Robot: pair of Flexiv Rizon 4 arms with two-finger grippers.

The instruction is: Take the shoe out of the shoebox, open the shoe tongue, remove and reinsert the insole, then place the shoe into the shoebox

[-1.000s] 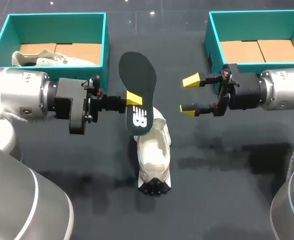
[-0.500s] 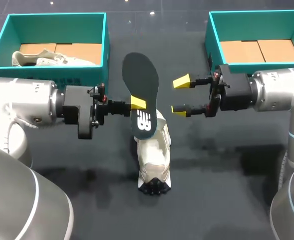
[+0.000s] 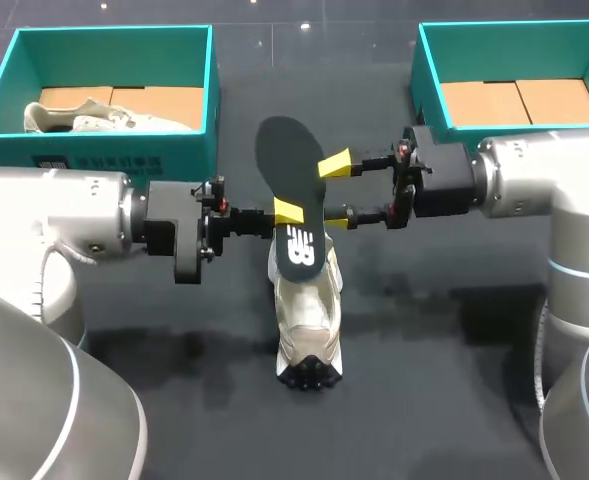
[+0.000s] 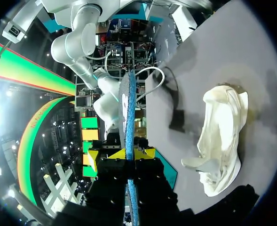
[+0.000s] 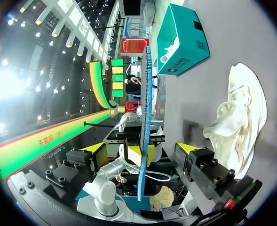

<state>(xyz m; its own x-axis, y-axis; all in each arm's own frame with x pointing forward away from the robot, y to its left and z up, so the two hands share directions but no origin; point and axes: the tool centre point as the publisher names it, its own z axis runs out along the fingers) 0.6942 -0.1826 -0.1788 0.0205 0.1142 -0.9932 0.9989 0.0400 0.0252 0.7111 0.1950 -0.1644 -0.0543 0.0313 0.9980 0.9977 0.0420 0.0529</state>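
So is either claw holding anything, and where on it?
The left claw pinches the dark insole at its side edge, near the logo. The right claw is open and holds nothing.

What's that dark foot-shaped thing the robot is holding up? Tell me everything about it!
It's the insole, thin and flat, dark on its face with a white logo near the heel and a blue edge. The left gripper is shut on its middle, holding it up over the white shoe. The open right gripper is at its other edge.

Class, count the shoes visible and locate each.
2. One cream-white fabric shoe lies on the dark table; a second cream shoe lies inside the left teal cardboard box. None apparent elsewhere.
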